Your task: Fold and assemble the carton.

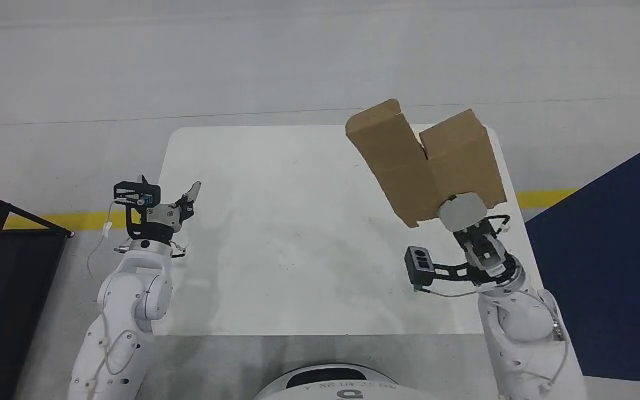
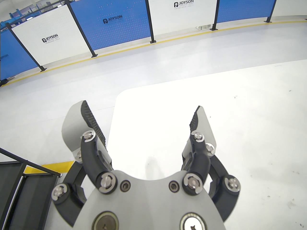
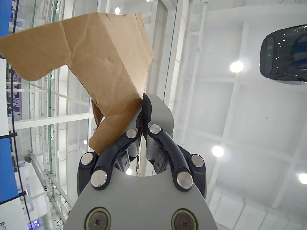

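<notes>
A brown cardboard carton (image 1: 425,160), partly unfolded with its flaps spread, is held up in the air over the table's right side. My right gripper (image 1: 462,212) is shut on the carton's lower edge. In the right wrist view the carton (image 3: 96,56) rises from between the fingers (image 3: 146,107), with the ceiling behind it. My left gripper (image 1: 172,200) hangs open and holds nothing at the left edge of the white table (image 1: 300,240). In the left wrist view its fingers (image 2: 91,120) stand wide apart over the table corner (image 2: 168,125).
Grey floor surrounds the table, with a yellow line (image 1: 70,220) at the left. Blue and white fence panels (image 2: 120,17) stand beyond the floor. A dark rack (image 1: 25,260) sits left of the table, and a blue panel (image 1: 600,250) stands at the right.
</notes>
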`<state>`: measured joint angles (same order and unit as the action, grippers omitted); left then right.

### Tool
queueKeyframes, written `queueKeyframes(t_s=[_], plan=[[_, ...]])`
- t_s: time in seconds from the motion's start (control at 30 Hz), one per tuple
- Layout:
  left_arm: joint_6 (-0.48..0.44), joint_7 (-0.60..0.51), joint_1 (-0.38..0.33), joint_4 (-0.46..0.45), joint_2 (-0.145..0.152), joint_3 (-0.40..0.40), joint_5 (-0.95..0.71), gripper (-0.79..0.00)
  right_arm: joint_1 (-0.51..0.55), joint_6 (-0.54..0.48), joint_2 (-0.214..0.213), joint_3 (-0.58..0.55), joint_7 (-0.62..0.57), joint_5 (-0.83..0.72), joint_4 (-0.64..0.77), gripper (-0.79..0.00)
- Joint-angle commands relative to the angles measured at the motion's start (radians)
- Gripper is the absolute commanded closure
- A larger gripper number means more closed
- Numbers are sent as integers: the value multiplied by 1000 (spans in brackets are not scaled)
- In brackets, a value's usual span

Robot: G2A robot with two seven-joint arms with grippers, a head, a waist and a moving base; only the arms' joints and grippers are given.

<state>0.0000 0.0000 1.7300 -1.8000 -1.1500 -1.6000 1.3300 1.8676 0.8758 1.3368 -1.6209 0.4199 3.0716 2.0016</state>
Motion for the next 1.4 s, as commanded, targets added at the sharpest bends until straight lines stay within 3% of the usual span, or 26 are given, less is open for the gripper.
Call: queueKeyframes(t_s=[0.0,0.13,0.33,0.57,1.0,1.1,1.2,1.3,1.37], plan=[[0,0,0,0,0,0,0,-785,-1,-86,12,93,-73,-8,-1,0],[0,0,0,0,0,0,0,-785,-24,-291,9,187,-8,-335,-11,0],[0,0,0,0,0,0,0,-785,-68,-653,-2,154,136,-923,-73,0],[0,0,0,0,0,0,0,-785,-91,-1004,-6,130,110,-1381,-139,0],[0,0,0,0,0,0,0,-785,-91,-1033,-11,112,112,-1360,-126,0],[-19,6,-8,11,-2,9,-17,-785,-89,-1116,-10,132,88,-1474,-152,0],[-119,-71,-38,34,-9,25,-236,-785,-93,-1328,-15,151,-23,-1655,-192,0],[-282,-301,-84,65,-10,15,-621,-785,-106,-1497,-19,156,-117,-1846,-225,0],[-338,-450,-117,93,-8,4,-853,-785,-113,-1566,-21,161,-164,-1955,-244,0]])
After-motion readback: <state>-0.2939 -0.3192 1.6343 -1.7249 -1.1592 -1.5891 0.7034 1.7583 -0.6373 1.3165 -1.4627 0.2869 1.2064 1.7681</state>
